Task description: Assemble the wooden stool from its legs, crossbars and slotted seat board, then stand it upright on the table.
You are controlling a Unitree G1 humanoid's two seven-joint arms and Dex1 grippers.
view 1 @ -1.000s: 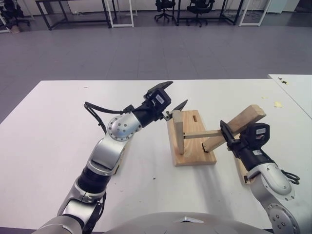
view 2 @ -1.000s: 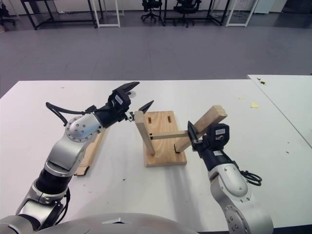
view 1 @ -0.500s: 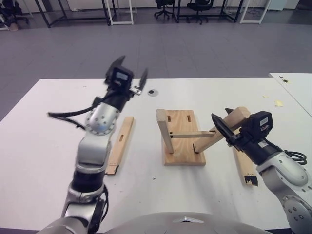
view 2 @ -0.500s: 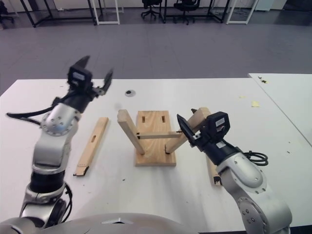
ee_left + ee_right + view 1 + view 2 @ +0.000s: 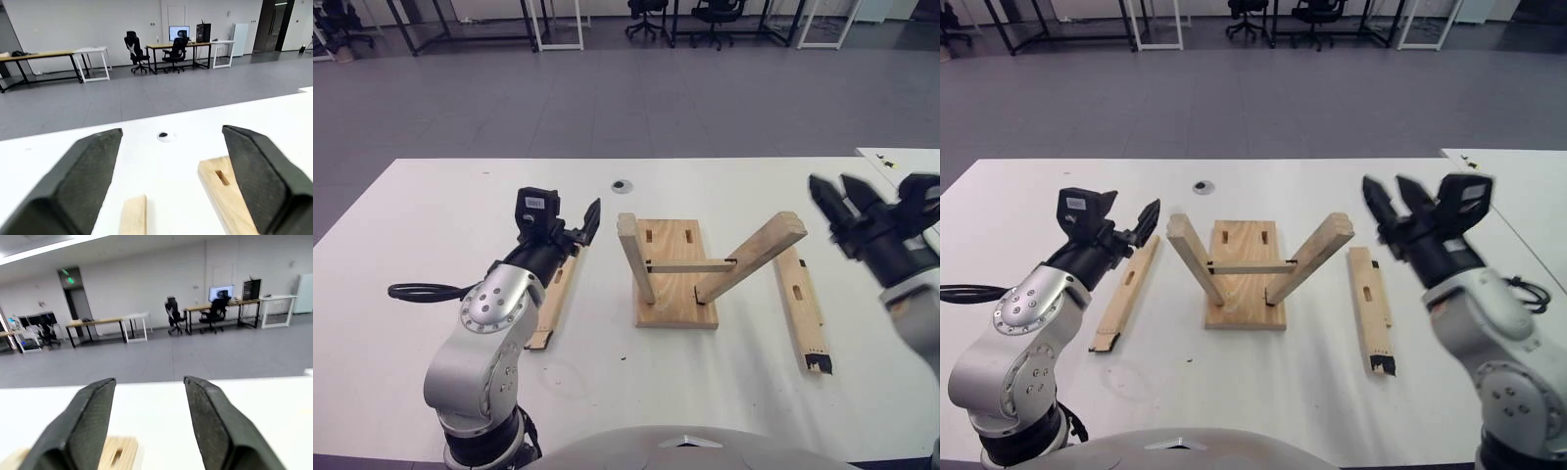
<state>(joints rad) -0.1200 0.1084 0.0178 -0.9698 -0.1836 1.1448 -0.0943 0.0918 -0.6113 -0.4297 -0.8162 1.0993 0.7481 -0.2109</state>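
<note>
— What is seen nearest on the white table point(image 5: 401, 245)?
— A loose slotted wooden plank point(image 5: 554, 286) is laid on the left and a second slotted plank point(image 5: 800, 305) on the right. Between them the flat pale wooden seat board point(image 5: 677, 238) is laid, with a left leg point(image 5: 634, 257), a right leg point(image 5: 754, 257) and a thin crossbar point(image 5: 690, 265) fitted.
— And the claws?
— The left gripper point(image 5: 171, 131) is held wide open near the left plank's far end. The right gripper point(image 5: 1385, 186) is raised at the right, fingers spread. Nothing is gripped by either.

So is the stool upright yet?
No, upside down: the seat lies flat on the table, two legs slant upward, joined by a crossbar.
</note>
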